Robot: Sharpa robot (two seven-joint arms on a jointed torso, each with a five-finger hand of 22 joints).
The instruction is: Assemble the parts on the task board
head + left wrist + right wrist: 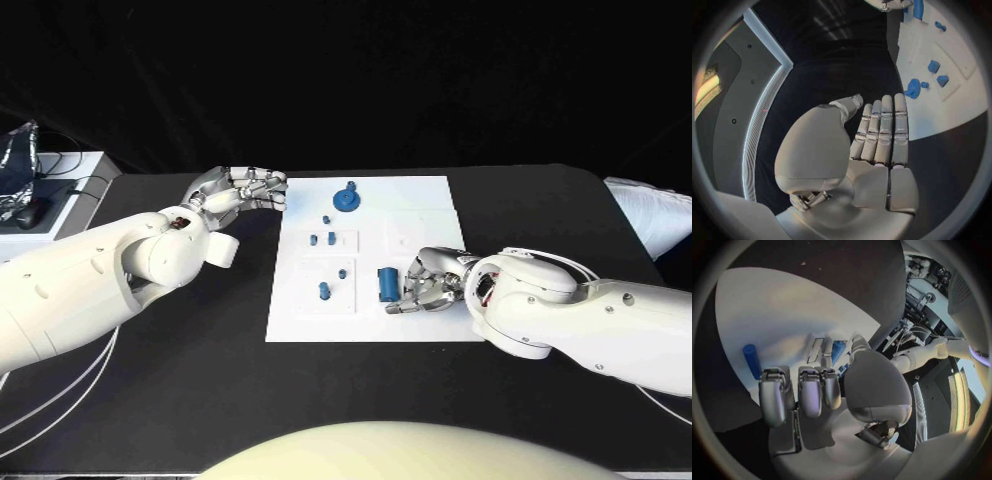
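A black matte surface spreads across the scene, with a black curtain backdrop hanging behind its far edge. At the far left, beside the surface, stands a white side shelf carrying a crinkled clear plastic bag and dark cables that trail over it. At the right edge, just off the surface, lies a white padded cloth object. Thin white cables loop over the near left part of the surface.
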